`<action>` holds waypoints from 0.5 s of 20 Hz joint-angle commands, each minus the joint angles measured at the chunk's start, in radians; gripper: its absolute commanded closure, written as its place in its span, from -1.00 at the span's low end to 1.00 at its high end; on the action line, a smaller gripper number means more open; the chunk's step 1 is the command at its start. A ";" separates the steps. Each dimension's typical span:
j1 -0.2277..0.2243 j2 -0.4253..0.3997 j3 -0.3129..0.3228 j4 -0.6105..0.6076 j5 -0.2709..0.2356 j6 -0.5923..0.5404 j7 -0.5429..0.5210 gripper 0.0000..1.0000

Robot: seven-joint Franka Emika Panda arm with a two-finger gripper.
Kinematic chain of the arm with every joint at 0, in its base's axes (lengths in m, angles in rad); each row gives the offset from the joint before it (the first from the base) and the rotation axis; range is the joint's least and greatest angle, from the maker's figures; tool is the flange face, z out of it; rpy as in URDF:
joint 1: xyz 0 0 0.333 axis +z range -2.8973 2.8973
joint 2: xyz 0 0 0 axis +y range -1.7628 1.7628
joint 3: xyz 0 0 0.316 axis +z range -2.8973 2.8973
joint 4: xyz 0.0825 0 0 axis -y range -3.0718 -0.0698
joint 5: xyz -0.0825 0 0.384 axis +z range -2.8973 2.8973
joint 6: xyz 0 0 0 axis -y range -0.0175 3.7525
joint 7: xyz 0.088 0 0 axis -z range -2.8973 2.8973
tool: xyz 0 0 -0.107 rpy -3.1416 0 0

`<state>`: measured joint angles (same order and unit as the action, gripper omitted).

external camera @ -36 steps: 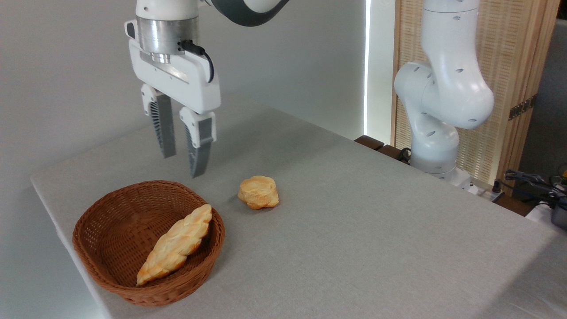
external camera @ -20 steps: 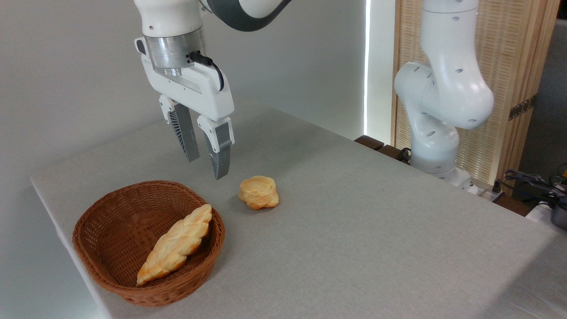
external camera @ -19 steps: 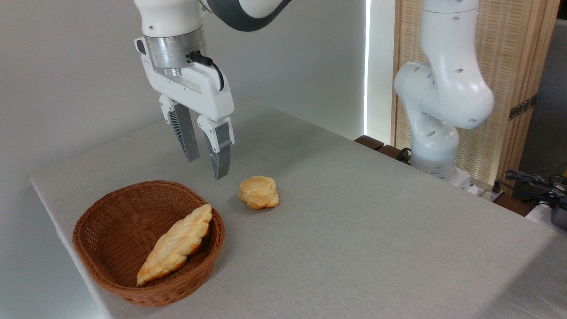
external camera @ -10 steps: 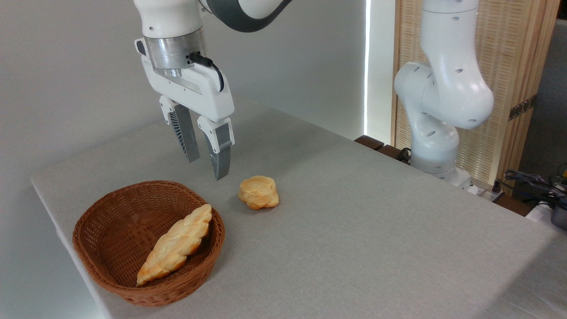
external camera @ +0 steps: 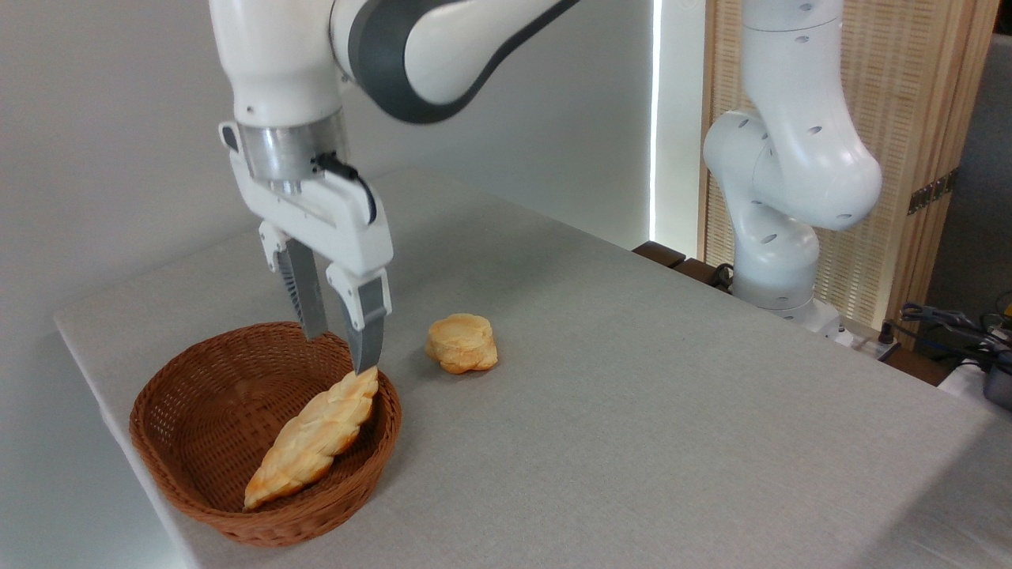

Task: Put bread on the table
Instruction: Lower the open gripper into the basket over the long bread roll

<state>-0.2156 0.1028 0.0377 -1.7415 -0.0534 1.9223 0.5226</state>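
The gripper (external camera: 341,352) is hanging over the far side of the wicker basket (external camera: 213,490), fingers pointing down and standing a modest gap apart, nothing between them. The nearer finger's tip is sitting right at the upper pointed end of the bread (external camera: 315,435); from this angle I cannot tell whether it is touching the loaf or hovering just above it. The farther finger is reaching down to about the basket's back rim. The bread is lying inside the basket, slanting from the lower front wall up toward the right rim, its braided ridges facing up and its top end leaning against the weave. The basket is sitting near the left front corner of the table (external camera: 648,411), which is wearing a plain light-grey cloth. A small round bun (external camera: 462,342) is resting on the cloth just to the right of the basket and apart from it, near the gripper but not touched by it. The arm's white base (external camera: 779,237) is standing beyond the table's far right edge, in front of a slatted wooden screen (external camera: 909,142).
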 commanded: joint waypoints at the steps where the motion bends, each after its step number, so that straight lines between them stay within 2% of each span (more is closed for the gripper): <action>1: -0.005 0.049 0.011 0.007 0.013 0.049 0.004 -1.00; 8: -0.005 0.124 0.011 0.008 0.015 0.124 0.002 -1.00; 9: -0.005 0.135 0.011 0.008 0.021 0.133 0.002 -1.00; 10: -0.007 0.149 0.010 0.007 0.055 0.148 0.002 -1.00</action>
<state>-0.2148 0.2206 0.0393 -1.7417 -0.0517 2.0325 0.5226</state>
